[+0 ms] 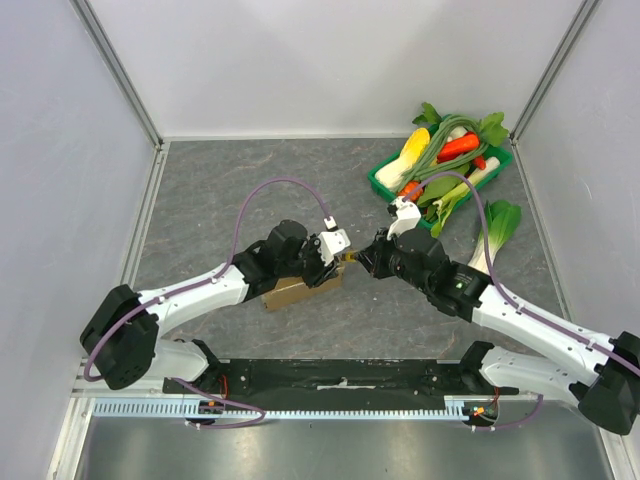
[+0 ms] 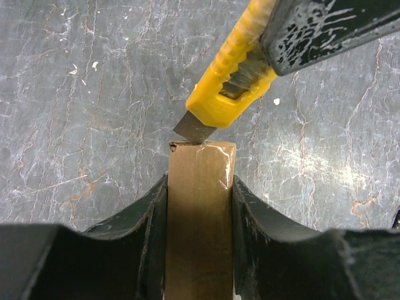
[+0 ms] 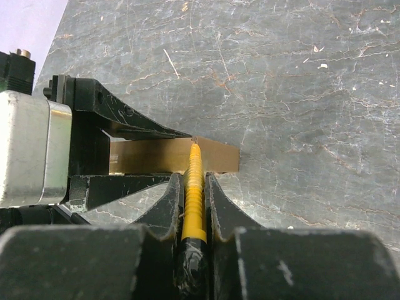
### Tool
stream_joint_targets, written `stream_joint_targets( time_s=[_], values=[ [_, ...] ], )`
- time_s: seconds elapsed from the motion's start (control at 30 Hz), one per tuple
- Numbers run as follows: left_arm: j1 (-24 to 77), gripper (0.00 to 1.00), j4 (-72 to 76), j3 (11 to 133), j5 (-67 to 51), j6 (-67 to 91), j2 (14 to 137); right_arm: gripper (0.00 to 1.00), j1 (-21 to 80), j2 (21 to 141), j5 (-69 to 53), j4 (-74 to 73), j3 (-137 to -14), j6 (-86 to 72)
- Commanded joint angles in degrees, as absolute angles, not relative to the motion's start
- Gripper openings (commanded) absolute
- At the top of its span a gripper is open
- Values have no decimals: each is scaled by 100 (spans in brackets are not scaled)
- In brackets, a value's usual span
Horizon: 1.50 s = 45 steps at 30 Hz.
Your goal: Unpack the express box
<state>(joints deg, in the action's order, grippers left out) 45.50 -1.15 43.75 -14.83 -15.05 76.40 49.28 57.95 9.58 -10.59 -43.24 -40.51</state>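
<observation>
The express box (image 1: 290, 291) is a small plain brown cardboard box on the grey table, near the middle front. My left gripper (image 1: 326, 262) is shut on the box, its fingers (image 2: 150, 212) pressing both long sides of the box (image 2: 199, 212). My right gripper (image 1: 372, 254) is shut on a yellow utility knife (image 3: 195, 194). The knife (image 2: 228, 87) points down at the box's far end, its metal blade tip (image 2: 194, 130) touching the taped top edge. In the right wrist view the box (image 3: 162, 156) lies just beyond the knife tip, with the left gripper's fingers (image 3: 125, 122) around it.
A green tray (image 1: 385, 185) of vegetables stands at the back right: corn, carrot, long green beans, leafy greens. A bok choy (image 1: 495, 232) lies on the table beside it, next to my right arm. Grey walls close in the table on three sides.
</observation>
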Motion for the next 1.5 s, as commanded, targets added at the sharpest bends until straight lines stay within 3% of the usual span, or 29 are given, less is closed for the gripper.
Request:
stream_joint_targets(
  time_s=[0.0, 0.6, 0.77, 1.0, 1.2, 1.47],
  values=[
    [4228, 3, -211, 4131, -676, -1257, 7778, 0, 5089, 5660, -132, -2531, -4342, -4061],
    [4017, 2, -211, 4184, -817, -1204, 7805, 0, 5080, 5467, -106, -2970, -4588, -3981],
    [4008, 4, -193, 4122, -1274, -1353, 7647, 0, 5080, 5291, 840, -2980, -4781, -4034],
    [4069, 5, -167, 3745, -2039, -1915, 7304, 0, 5071, 5028, 1872, -1726, -4755, -4157],
    [4306, 5, -228, 3577, -2013, -2188, 7233, 0, 5071, 5281, 1636, -537, -4421, -4043],
    [4412, 4, -229, 3480, -1942, -2285, 7216, 0, 5071, 5511, 1424, -404, -4342, -4069]
  ],
)
